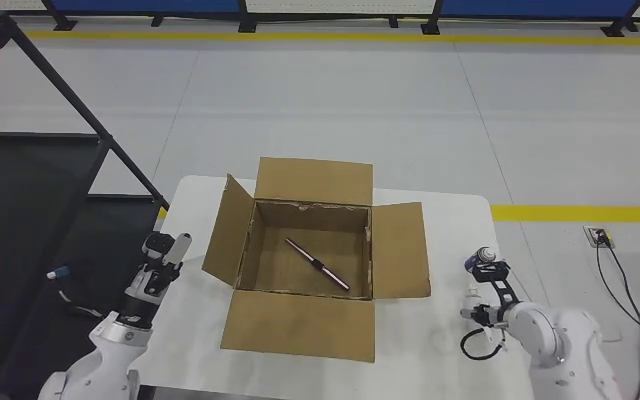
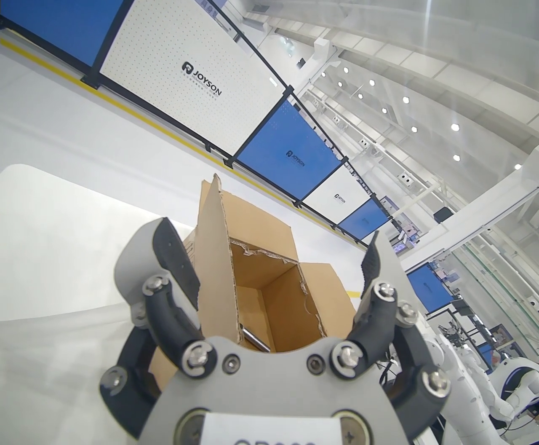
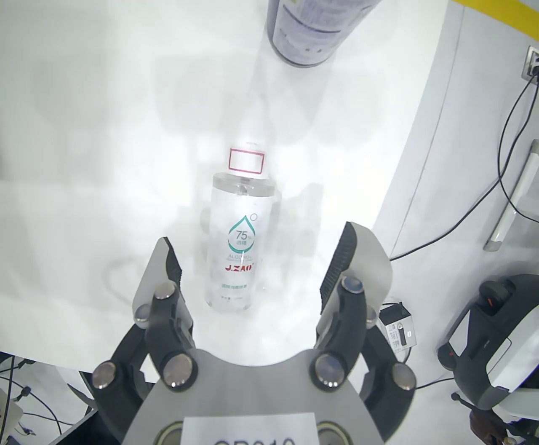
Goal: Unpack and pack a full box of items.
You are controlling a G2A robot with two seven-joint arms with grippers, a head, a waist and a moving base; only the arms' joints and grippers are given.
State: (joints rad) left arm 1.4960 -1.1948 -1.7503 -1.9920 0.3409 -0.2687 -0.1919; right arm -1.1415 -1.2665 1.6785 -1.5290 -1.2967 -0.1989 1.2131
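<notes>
Box (image 1: 300,325) of cardboard sits mid-way on the surface (image 1: 450,310), flaps splayed, a thin rod (image 1: 317,264) on its floor. Left claw (image 2: 269,236), spread wide and empty, hangs by the left edge facing the box. Right claw (image 3: 257,242), equally wide and empty, hangs over a clear bottle (image 3: 238,210) near the right edge, beside a dark can (image 3: 311,29).

A white bench (image 1: 440,330) stands on a pale floor (image 1: 350,100) marked with yellow lines (image 1: 300,36). To its left is a black frame (image 1: 110,150) over dark matting (image 1: 50,200). To the right, a socket (image 1: 597,236) with a black cable (image 3: 499,168).
</notes>
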